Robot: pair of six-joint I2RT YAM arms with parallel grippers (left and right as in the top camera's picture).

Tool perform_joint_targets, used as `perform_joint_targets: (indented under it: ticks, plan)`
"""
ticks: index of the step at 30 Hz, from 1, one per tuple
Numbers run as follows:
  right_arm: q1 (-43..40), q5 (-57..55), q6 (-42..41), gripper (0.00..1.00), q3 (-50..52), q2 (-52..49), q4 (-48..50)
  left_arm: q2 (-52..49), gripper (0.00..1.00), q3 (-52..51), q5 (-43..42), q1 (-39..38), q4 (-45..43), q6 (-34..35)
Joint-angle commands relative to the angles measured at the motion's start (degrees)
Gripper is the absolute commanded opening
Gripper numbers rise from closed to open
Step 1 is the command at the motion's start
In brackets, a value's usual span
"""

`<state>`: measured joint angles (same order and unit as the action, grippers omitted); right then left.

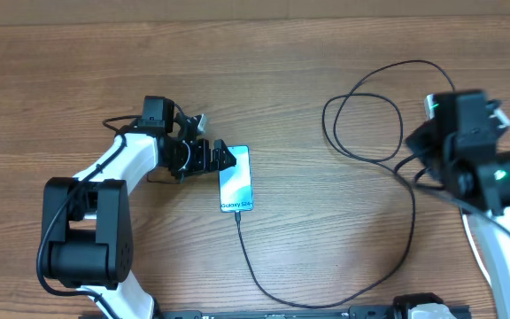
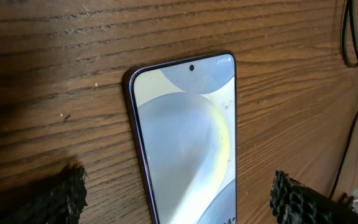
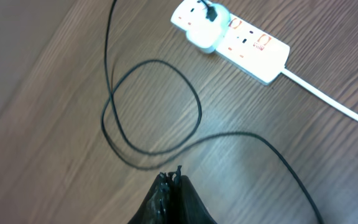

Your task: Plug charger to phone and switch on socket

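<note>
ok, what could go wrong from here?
1. The left gripper sits open over the phone's left edge; bumping the phone could drag it and pull the cable from its end.
2. Slack cable loops lie between the shut right gripper and the power strip; reaching in may snag them.
3. The strip's switches look small and sit close to the white plug; a press could miss or knock the plug.

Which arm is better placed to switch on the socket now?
Right, probably. The right end effector, shut, has the socket in its wrist view. The left end effector stands open at the upper left edge of the phone.
</note>
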<state>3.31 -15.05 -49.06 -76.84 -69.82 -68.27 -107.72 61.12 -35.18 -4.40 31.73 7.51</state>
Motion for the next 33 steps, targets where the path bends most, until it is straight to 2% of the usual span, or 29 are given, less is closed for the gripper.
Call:
perform_joint_targets:
  ticks: [1,8,13,15,18,26,29,33]
  plan:
    - [-8.4,8.8,4.4,0.04,-0.2,-4.0,1.4,-5.8,1.0,-4.0,16.3,0.9,0.8,-0.7]
    - [-22.4,14.4,7.7,0.04,-1.3,-16.2,3.1,-4.6,1.0,-2.0,14.6,1.0,6.1,-1.0]
    - [-27.7,15.2,9.3,0.04,-3.1,-24.5,6.5,3.1,1.0,0.1,15.9,1.0,11.7,-2.8]
    - [-29.0,15.5,9.3,0.04,-3.6,-27.4,7.9,8.6,1.0,0.6,15.9,1.0,13.3,-2.8]
    - [-30.7,17.7,11.1,0.04,-5.9,-33.0,9.8,22.3,0.99,1.0,16.6,1.0,15.8,-2.8]
    - [-31.1,18.0,11.6,0.04,-13.2,-40.8,10.3,52.6,1.0,1.0,27.9,1.0,19.6,-2.8]
    - [-31.1,18.0,11.6,0.04,-14.6,-42.8,11.3,61.7,1.0,1.0,32.5,1.0,20.1,-2.8]
    - [-31.1,17.9,11.7,0.04,-15.0,-45.0,11.3,70.0,1.0,1.0,33.7,1.0,20.2,-2.8]
